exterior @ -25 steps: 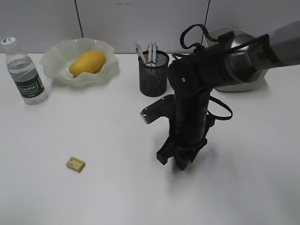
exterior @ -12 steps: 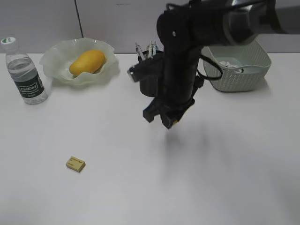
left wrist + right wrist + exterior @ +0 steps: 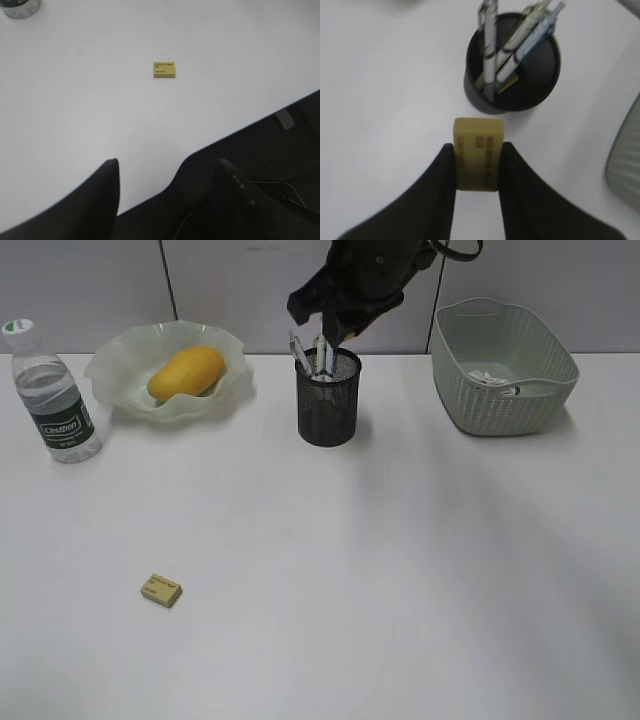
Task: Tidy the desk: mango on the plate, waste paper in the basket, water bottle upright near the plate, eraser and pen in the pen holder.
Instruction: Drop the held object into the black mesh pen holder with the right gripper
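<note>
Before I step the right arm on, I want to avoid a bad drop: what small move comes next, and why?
Probably ease the right end effector forward until the eraser it clamps sits over the mouth of the pen holder, then release. In the right wrist view the eraser is short of the rim, over bare desk, and pens crowd one side, so aim for the free side.
</note>
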`<state>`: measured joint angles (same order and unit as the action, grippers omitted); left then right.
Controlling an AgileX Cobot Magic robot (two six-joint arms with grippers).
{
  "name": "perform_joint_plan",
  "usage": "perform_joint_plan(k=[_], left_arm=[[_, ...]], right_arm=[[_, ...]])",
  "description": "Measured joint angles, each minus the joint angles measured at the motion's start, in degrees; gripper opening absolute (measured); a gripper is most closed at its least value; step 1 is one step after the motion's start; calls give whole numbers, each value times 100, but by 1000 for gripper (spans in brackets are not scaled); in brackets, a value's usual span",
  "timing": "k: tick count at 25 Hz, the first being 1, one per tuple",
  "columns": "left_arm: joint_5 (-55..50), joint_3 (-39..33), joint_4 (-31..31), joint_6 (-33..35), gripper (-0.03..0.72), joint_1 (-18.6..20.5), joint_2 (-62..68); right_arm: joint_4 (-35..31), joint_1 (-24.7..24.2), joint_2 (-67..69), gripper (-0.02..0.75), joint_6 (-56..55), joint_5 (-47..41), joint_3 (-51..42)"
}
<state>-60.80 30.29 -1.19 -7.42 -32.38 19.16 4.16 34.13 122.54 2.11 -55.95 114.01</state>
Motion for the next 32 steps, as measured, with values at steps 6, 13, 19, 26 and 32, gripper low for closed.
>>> perform_joint_plan(k=[6,13,19,26,32], left_arm=[[0,0,0,0,445,0,0],[0,0,-2,0,445,0,0],[0,0,-2,0,445,0,0],[0,0,-8,0,445,0,0],[0,0,-8,0,445,0,0]], right_arm=[[-64,-134,316,218,0,782,230],[-91,-275,907,218,0,1459,234],[-137,-351,1212,229,-4,1816,234],[-188,-351,1224,448,-4,2030,241],[-188,-351,1242,545,-4,1185,685]])
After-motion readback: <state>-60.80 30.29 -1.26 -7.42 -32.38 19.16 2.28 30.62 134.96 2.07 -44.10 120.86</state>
